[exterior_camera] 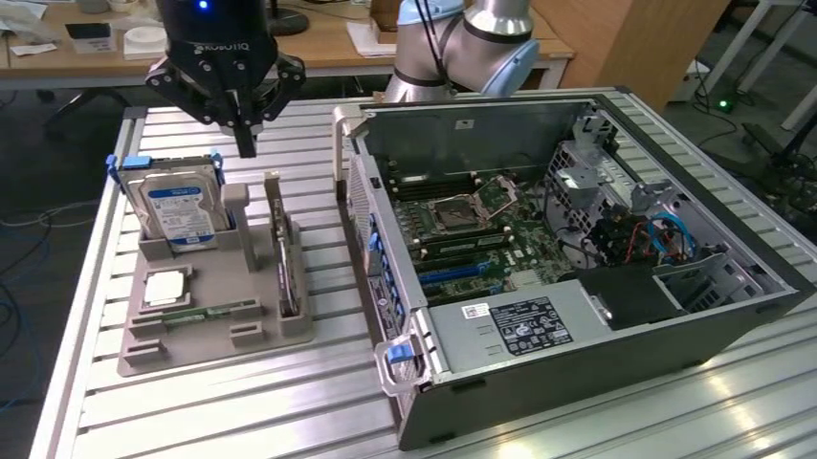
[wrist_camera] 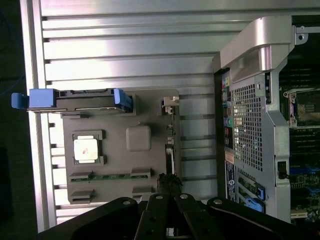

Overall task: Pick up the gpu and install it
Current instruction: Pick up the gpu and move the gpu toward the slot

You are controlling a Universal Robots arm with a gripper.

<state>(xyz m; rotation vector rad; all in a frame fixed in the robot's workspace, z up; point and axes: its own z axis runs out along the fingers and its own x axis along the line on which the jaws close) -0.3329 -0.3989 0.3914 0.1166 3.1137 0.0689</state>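
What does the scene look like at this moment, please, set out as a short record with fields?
gripper: gripper shut, holding nothing, hanging above the gpu
gpu: gpu standing on edge in a holder slot, not held
holder: grey holder on the slatted table, at the exterior view's left of the case
other parts: hard drive upright; processor lying flat; memory stick standing on edge
computer case: computer case open, motherboard exposed
task state: gpu not yet picked up
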